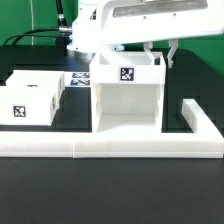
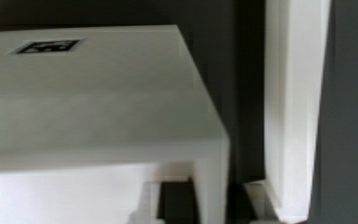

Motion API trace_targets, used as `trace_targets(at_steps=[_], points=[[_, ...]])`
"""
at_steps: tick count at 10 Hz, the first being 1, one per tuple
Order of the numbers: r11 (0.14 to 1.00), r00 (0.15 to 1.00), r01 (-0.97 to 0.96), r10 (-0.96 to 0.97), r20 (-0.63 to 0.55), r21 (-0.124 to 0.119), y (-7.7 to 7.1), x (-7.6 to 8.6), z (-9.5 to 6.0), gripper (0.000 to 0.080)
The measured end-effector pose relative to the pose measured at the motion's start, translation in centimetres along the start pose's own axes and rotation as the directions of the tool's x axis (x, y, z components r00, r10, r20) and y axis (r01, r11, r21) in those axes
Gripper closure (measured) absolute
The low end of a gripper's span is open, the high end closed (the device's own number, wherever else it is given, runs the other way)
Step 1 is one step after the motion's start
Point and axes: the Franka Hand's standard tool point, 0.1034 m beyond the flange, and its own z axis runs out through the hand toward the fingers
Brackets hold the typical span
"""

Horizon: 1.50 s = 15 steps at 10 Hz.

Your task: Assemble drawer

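Three white drawer parts on the black table (image 1: 40, 180). Tall shell (image 1: 127, 100) stands upright mid-table, open side facing the exterior camera, tag on top, front edge at the long L-shaped rail (image 1: 110, 150). Two box trays lie side by side well off toward the exterior view's left: nearer tray (image 1: 30, 103), farther tray (image 1: 72, 81) just beside the shell. Arm hangs over the shell's rear. Gripper (image 1: 160, 52) behind the shell's top corner on the exterior view's right, fingers closed on the shell's wall, gripping it. Wrist view: shell top (image 2: 87, 90) close up.
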Motion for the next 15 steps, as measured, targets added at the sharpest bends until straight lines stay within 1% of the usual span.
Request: trace_targets(at_steps=[1,2,3,4,5,6,8,9,10,11,12,13,15], points=[[0.988,0.988,-0.157,0.157,-0.006,0.004,-0.6,-0.1,0.2,0.0760],[0.965,0.964,-0.264,0.264,-0.009,0.005,-0.7,0.1,0.4,0.0755],[0.937,0.936,-0.350,0.350,-0.024,0.007,-0.4,0.6,0.4,0.0755],[0.926,0.925,-0.377,0.377,-0.038,0.012,-0.1,1.1,0.3,0.0754],[0.919,0.918,-0.394,0.395,-0.042,0.017,-0.1,1.2,0.4,0.0753],[0.889,0.888,-0.457,0.458,-0.041,0.030,-0.4,1.3,0.1,0.0753],[0.858,0.858,-0.511,0.513,-0.039,0.045,-0.6,1.4,0.0,0.0752],[0.814,0.814,-0.578,0.580,-0.036,0.058,-0.7,1.5,-0.1,0.0752],[0.731,0.731,-0.679,0.682,-0.027,0.074,-0.7,1.5,-0.1,0.0751],[0.655,0.656,-0.752,0.755,-0.015,0.077,-0.9,1.4,0.0,0.0751],[0.600,0.602,-0.795,0.799,-0.011,0.084,-1.1,1.6,0.1,0.0750],[0.564,0.566,-0.820,0.825,-0.011,0.094,-1.1,1.8,0.2,0.0747],[0.477,0.480,-0.872,0.877,0.005,0.107,-1.4,2.0,-0.1,0.0745]])
